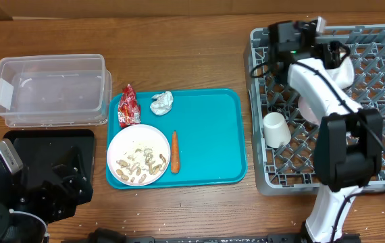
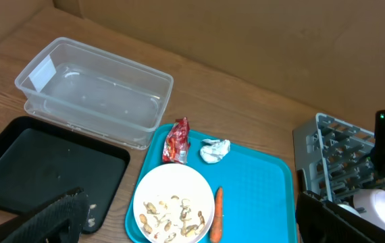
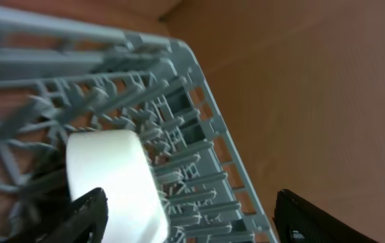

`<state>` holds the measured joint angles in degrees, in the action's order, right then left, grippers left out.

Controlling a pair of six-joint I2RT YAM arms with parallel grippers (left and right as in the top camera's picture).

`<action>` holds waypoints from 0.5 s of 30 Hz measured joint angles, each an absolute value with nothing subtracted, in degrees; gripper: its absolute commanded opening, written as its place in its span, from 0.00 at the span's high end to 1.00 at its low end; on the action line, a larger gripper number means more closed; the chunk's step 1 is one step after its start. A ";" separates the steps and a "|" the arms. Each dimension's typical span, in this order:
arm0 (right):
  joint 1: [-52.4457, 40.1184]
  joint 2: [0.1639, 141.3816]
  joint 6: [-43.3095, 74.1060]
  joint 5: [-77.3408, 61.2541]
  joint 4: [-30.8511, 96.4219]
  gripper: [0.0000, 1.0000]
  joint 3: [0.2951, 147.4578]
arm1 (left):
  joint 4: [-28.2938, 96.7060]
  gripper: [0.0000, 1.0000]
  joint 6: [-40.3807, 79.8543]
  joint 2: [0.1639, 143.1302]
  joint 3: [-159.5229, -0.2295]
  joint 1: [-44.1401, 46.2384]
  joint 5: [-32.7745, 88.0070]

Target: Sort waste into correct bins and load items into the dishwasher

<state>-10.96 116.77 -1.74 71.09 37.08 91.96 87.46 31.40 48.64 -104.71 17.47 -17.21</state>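
On the teal tray [image 1: 209,138] lie a red wrapper [image 1: 129,106], a white paper ball [image 1: 162,102], an orange carrot [image 1: 175,151] and a white plate [image 1: 138,155] holding beige food scraps [image 1: 138,165]. The left wrist view shows them too: wrapper [image 2: 177,140], paper ball [image 2: 215,150], carrot [image 2: 217,214], plate [image 2: 173,185]. The clear tub [image 1: 49,91] and black tray [image 1: 40,152] are at the left. My left gripper [image 2: 192,229] is open and empty, above the black tray. My right gripper [image 3: 199,219] is open over the grey dish rack [image 1: 381,121], beside a white bowl [image 3: 111,179].
A small white cup [image 1: 275,128] stands in the rack's left part. Another white bowl [image 1: 309,108] is partly hidden under my right arm. A few crumbs lie on the black tray [image 2: 91,219]. The left arm's base sits at the table's front left corner.
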 measured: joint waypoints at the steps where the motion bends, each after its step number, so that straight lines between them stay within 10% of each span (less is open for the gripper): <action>1: -12.03 115.09 -1.76 70.59 37.58 0.10 91.96 | 87.46 0.00 31.40 48.64 -104.71 17.47 -17.21; 15: -22.85 77.82 15.35 22.41 64.31 0.14 92.20 | 87.46 0.00 31.40 48.64 -104.71 17.47 -17.21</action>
<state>-22.85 77.82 15.35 22.41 64.31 92.20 87.46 31.40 48.64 -104.71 17.47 -17.21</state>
